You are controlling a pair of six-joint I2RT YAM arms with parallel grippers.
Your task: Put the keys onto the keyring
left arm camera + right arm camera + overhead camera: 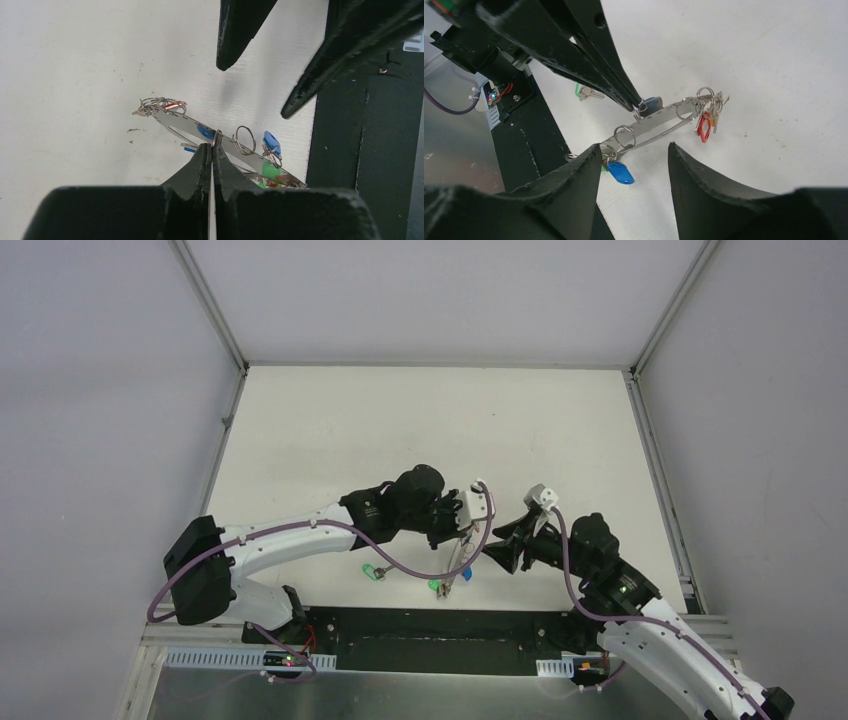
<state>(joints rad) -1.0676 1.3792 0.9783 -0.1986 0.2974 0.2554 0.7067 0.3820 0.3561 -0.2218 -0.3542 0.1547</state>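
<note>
**Keyring** (659, 120). A long, narrow loop of flat grey metal, held off the table (330, 440) between the two arms and tilted, one end toward the arm bases. A bunch of small rings with a red tag (704, 129) is carried at the far end.

**Left pincer** (212, 148). The jaws are pressed together on the edge of the keyring near its middle, at a small ring (218, 137). The whole loop is carried by this hold.

**Right pincer** (635, 150). The jaws are set apart at a middling width and nothing is held. The tips are placed just beside the near end of the keyring, with one finger almost against the blue tag.

**Blue-tagged key** (620, 172). It is hung at the near end of the keyring by its own ring. Whether it is fully threaded cannot be told, since the joint is partly hidden by a finger. A green tag (270, 172) is seen at the same end.

**Green-tagged key** (586, 92). It is laid flat on the table, well apart from the keyring, and is not yet threaded.

**Handling note (judgement).** The step in hand is taken to be the seizing of the blue-tagged key's ring by the right pincer.
- The left hold should be kept firm.
- The right jaws should be centred on the metal ring or key head, not on the slippery tag.
- The band itself should not be caught.
- Any pull should be made along the loop, lest it be twisted out of the left hold.
</note>
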